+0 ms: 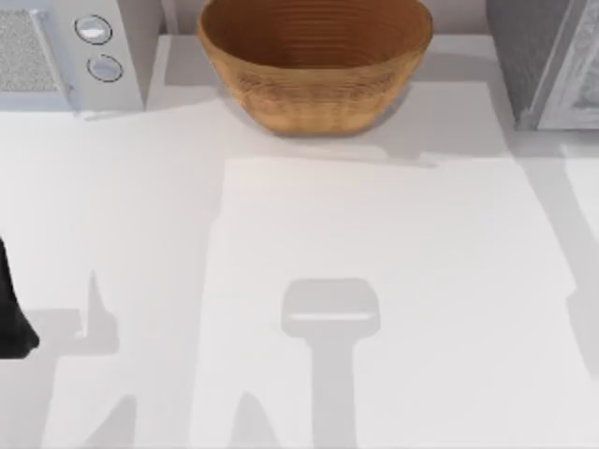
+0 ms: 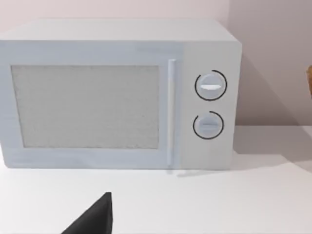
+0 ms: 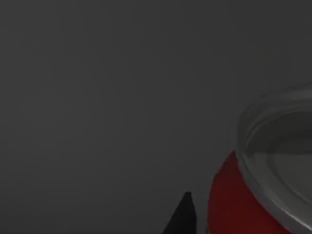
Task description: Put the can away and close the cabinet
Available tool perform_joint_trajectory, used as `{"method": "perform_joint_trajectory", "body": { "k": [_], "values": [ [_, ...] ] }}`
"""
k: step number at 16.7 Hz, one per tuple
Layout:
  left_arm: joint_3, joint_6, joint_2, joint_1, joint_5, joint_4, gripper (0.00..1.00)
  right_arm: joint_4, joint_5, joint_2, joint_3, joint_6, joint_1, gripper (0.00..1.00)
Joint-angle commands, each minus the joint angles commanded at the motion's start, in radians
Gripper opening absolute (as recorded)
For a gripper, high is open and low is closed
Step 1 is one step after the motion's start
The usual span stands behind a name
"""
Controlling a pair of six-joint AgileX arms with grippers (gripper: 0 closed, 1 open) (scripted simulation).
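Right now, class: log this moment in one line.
can: near right wrist camera, dark surroundings | left arm: parked, table's left edge | basket: back centre

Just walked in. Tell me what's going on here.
The right wrist view looks at the red can at close range, against a dim grey surround, with a dark fingertip of that arm's gripper beside it. The left arm sits at the table's left edge, its camera facing the microwave. A wicker basket stands at the back of the table, and a grey cabinet at the back right.
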Motion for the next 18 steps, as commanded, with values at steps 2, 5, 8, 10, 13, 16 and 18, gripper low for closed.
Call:
{"method": "perform_joint_trajectory", "body": {
  "k": [2,5,8,10,13,16,18],
  "values": [
    [0.000,0.000,0.000,0.000,0.000,0.000,1.00,-0.036,-0.011,0.103,0.139,0.000,-0.012,0.00],
    [0.000,0.000,0.000,0.000,0.000,0.000,1.00,-0.079,-0.026,0.230,0.316,0.000,-0.027,0.00],
    [0.000,0.000,0.000,0.000,0.000,0.000,1.00,-0.104,-0.034,0.303,0.407,0.000,-0.036,0.00],
    [0.000,0.000,0.000,0.000,0.000,0.000,1.00,-0.108,-0.035,0.313,0.417,0.000,-0.037,0.00],
    [0.000,0.000,0.000,0.000,0.000,0.000,1.00,-0.108,-0.035,0.313,0.417,0.000,-0.037,0.00],
    [0.000,0.000,0.000,0.000,0.000,0.000,1.00,-0.108,-0.035,0.313,0.417,0.000,-0.037,0.23],
    [0.000,0.000,0.000,0.000,0.000,0.000,1.00,-0.108,-0.035,0.313,0.417,0.000,-0.037,0.38]
  ]
}}
